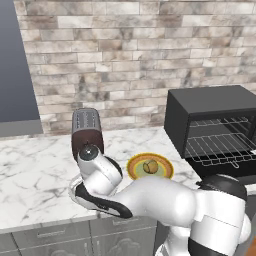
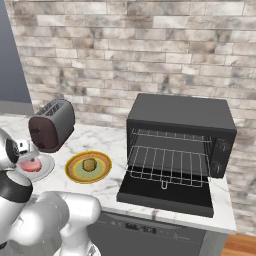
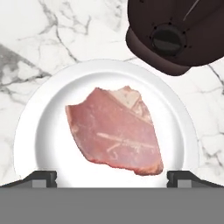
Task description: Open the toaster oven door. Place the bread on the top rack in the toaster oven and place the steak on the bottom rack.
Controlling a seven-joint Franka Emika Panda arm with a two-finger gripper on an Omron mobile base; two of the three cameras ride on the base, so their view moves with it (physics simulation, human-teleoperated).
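Observation:
The steak, a pinkish-red slab, lies on a white plate. My gripper hangs straight above it, open, with its fingertips wide apart on either side and nothing between them. The steak also appears at the counter's left in the right base view. The bread sits on a yellow-rimmed green plate. The toaster oven stands at the right with its door folded down flat. Inside, the top rack and bottom rack are both bare.
A dark brown slot toaster stands just behind the steak's plate, close to my hand. A brick wall backs the marble counter. My white arm covers the counter's front edge in the left base view.

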